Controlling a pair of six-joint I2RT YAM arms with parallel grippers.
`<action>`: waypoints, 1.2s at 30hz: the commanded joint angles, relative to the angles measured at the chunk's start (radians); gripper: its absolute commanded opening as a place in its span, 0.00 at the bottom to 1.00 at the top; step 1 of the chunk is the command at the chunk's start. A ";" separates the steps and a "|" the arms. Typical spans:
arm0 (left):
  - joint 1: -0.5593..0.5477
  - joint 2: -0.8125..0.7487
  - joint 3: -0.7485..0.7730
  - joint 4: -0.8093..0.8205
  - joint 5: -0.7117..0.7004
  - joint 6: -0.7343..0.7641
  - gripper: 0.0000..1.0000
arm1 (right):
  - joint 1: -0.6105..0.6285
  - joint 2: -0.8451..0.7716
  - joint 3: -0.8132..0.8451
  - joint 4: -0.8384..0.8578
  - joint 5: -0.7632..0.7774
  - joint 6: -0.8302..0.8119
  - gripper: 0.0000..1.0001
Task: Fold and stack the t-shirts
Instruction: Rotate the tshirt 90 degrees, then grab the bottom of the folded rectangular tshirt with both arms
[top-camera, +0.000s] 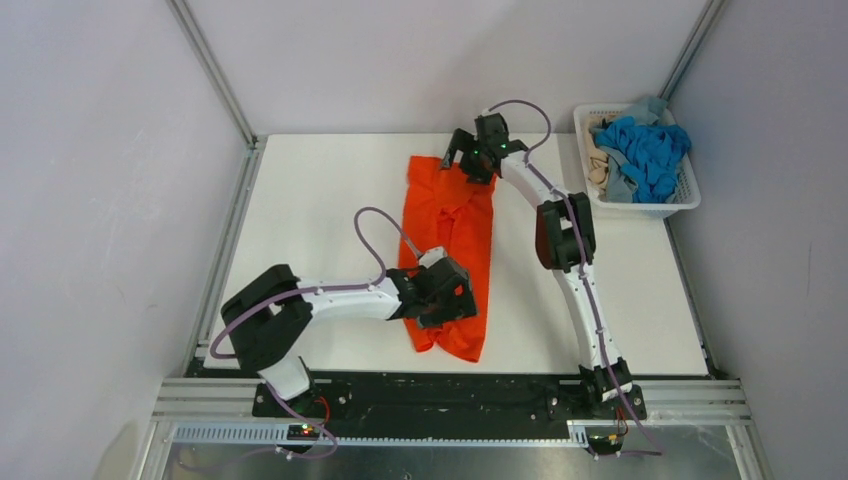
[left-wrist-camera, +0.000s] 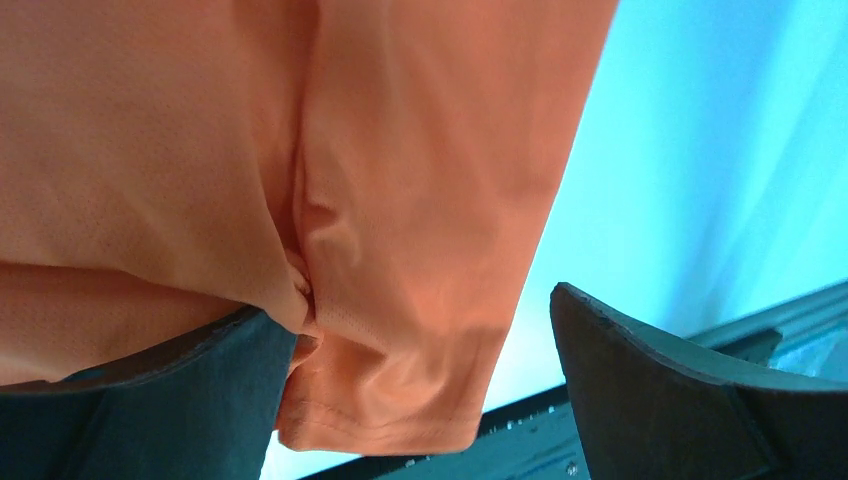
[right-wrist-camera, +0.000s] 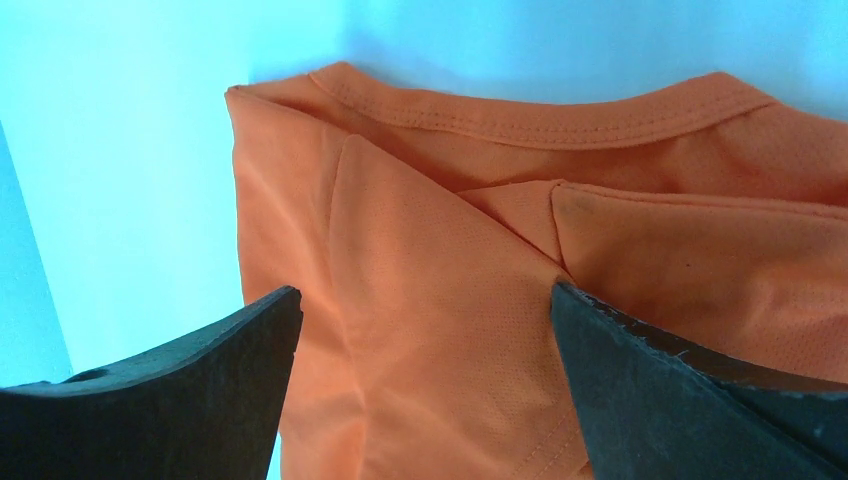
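Observation:
The orange t-shirt (top-camera: 452, 228) lies on the white table as a long narrow strip, both sides folded in, collar at the far end. My left gripper (top-camera: 443, 297) is open over its near hem; in the left wrist view the hem corner (left-wrist-camera: 400, 400) lies between the spread fingers (left-wrist-camera: 680, 390). My right gripper (top-camera: 466, 160) is open over the collar end; in the right wrist view the folded cloth (right-wrist-camera: 440, 330) and collar (right-wrist-camera: 540, 115) lie between and beyond the fingers (right-wrist-camera: 190, 390). Neither gripper holds the cloth.
A white slotted basket (top-camera: 668, 205) at the far right corner holds bright blue (top-camera: 645, 150), grey-blue and beige shirts. The table's near edge and black rail (top-camera: 450, 385) lie just beyond the shirt's hem. Grey walls enclose the table.

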 joint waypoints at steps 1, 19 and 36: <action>-0.067 -0.003 -0.007 -0.007 0.059 -0.023 1.00 | 0.040 0.070 0.069 -0.027 0.012 -0.001 0.99; -0.196 -0.464 -0.119 -0.208 0.087 0.262 1.00 | 0.057 -0.368 -0.034 -0.120 0.035 -0.212 0.99; -0.159 -0.745 -0.411 -0.413 -0.134 0.118 1.00 | 0.343 -1.389 -1.470 0.032 0.263 -0.053 0.99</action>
